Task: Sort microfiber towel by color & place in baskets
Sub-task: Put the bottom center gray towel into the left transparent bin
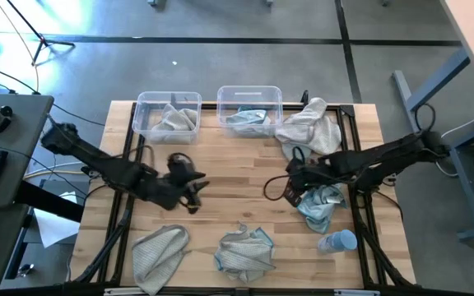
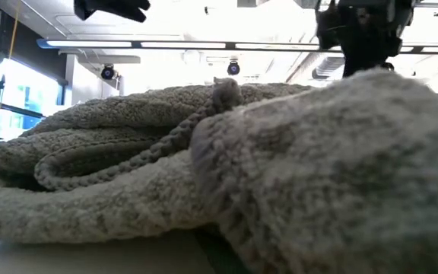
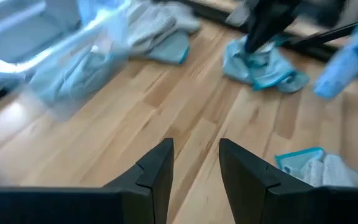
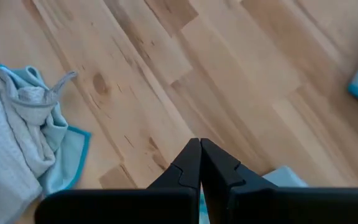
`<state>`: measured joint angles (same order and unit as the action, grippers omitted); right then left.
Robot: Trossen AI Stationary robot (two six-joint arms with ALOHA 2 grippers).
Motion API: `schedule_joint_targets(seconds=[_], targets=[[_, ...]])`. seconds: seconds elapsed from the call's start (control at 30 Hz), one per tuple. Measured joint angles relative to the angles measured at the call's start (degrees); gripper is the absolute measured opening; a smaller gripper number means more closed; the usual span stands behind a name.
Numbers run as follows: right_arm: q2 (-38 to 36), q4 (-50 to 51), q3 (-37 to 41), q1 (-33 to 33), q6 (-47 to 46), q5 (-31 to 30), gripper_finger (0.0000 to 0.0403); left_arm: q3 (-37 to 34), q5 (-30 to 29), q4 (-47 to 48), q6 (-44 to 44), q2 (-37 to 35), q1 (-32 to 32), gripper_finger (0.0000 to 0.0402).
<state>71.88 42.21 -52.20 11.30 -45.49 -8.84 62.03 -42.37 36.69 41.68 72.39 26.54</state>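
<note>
Two clear baskets stand at the table's far edge. The left basket (image 1: 169, 115) holds a grey-beige towel and the right basket (image 1: 249, 107) a pale blue one. More grey-beige towels (image 1: 311, 127) are heaped beside the right basket. A grey towel (image 1: 159, 251) and a blue-edged towel (image 1: 243, 253) lie near the front edge. My left gripper (image 1: 196, 191) (image 3: 196, 146) hangs open over bare wood at mid-table. My right gripper (image 1: 282, 189) (image 4: 200, 142) is shut at the left edge of a crumpled pale blue towel (image 1: 319, 205) (image 3: 260, 65). My right gripper slants down at the crumpled pale blue towel's left edge (image 4: 284, 177). Its own fingers hide the spot, so I cannot tell whether it touches the cloth. My left gripper touches nothing.
A small bluish bottle (image 1: 338, 241) lies near the front right, just in front of the crumpled blue towel. A grey towel (image 2: 204, 175) right in front of the low camera blocks most of that view. Bare wood lies between the two grippers and in front of the baskets.
</note>
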Motion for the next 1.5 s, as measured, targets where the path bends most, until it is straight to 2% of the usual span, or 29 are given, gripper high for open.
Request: schedule_joint_targets(seconds=[0.1,0.2,0.33,0.6,0.87,1.0,1.33,1.5], targets=[[-3.2,-0.87,2.72,-1.17,3.37,-0.1,0.0,8.19,2.37,8.32,6.34,7.05,-0.91,0.0117],[-5.05,-0.83,4.61,-2.13,5.37,-0.13,0.0,14.72,8.07,12.14,7.52,12.74,-1.92,0.0115],[-5.58,-0.78,6.06,-2.8,5.52,-0.17,0.0,21.21,14.95,13.17,4.28,19.21,-2.22,0.01],[-5.58,-1.2,7.85,-2.76,10.39,-0.1,0.0,28.86,19.51,13.27,4.62,28.9,-1.57,0.0066],[-5.55,-0.61,9.04,-2.74,11.48,0.37,0.0,31.29,29.35,10.81,4.67,36.63,-1.29,0.0065],[-5.55,-0.56,9.04,-2.74,12.54,0.43,0.0,31.29,30.17,5.94,6.66,40.19,-1.85,0.0073],[-5.55,-0.52,9.04,-2.65,12.54,0.76,0.0,31.22,31.99,2.75,5.86,44.12,-4.4,0.0169],[-5.55,-0.5,9.04,-2.65,12.35,0.75,0.0,31.22,36.68,3.04,3.77,44.1,-4.29,0.0185]])
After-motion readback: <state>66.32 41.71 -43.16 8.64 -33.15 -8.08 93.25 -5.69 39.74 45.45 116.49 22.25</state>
